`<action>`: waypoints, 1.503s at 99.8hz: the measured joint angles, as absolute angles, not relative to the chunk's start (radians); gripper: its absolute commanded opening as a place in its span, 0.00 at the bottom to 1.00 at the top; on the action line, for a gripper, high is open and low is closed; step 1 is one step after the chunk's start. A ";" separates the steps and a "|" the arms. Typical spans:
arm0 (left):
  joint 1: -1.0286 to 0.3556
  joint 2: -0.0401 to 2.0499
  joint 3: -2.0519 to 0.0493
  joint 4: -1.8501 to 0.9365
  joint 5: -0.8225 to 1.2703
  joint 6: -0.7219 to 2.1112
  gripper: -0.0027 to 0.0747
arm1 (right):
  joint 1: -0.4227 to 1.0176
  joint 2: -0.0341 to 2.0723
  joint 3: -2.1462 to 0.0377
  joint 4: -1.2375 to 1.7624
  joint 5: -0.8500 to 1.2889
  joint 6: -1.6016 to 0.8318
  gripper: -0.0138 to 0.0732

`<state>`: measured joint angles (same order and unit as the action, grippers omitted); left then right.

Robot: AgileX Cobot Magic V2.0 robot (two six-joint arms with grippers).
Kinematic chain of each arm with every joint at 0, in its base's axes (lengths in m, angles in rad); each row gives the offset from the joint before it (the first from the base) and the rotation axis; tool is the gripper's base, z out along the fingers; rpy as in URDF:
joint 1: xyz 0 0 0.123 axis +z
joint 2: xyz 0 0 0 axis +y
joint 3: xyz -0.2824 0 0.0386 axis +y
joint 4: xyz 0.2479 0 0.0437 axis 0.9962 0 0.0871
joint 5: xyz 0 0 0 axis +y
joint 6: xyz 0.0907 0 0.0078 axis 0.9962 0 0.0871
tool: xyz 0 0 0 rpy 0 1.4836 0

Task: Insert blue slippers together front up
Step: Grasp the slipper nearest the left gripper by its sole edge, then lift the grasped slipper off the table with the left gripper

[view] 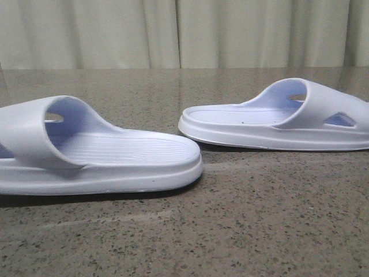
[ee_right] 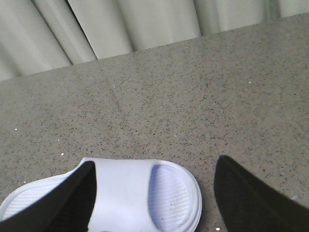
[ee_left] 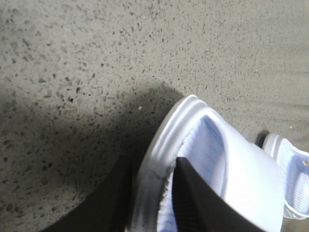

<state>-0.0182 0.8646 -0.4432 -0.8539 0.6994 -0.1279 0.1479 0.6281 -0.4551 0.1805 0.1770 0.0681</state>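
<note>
Two blue slippers rest on the speckled stone table, toes pointing outward. The left slipper lies near the front, running off the left edge of the front view. The right slipper lies farther back. Neither gripper shows in the front view. In the left wrist view my left gripper is shut on the rim of the left slipper, one finger outside the rim and the other on the footbed. In the right wrist view my right gripper stands open above the right slipper, near its strap and rounded end.
The stone table runs back to a pale pleated curtain. The other slipper shows at the edge of the left wrist view. Bare tabletop lies between the two slippers and in front of them.
</note>
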 measured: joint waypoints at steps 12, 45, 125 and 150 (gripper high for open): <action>-0.018 0.865 -0.443 -0.857 0.690 -0.128 0.06 | 0.148 0.628 -0.455 0.181 0.175 0.068 0.67; -0.018 0.865 -0.443 -0.866 0.656 -0.128 0.06 | 0.148 0.628 -0.455 0.181 0.172 0.068 0.67; -0.018 0.750 -0.442 -1.200 0.717 0.050 0.06 | 0.065 0.879 -0.455 0.232 0.133 0.068 0.67; -0.018 0.750 -0.442 -1.337 0.730 0.144 0.06 | 0.063 0.994 -0.455 0.350 0.082 0.068 0.67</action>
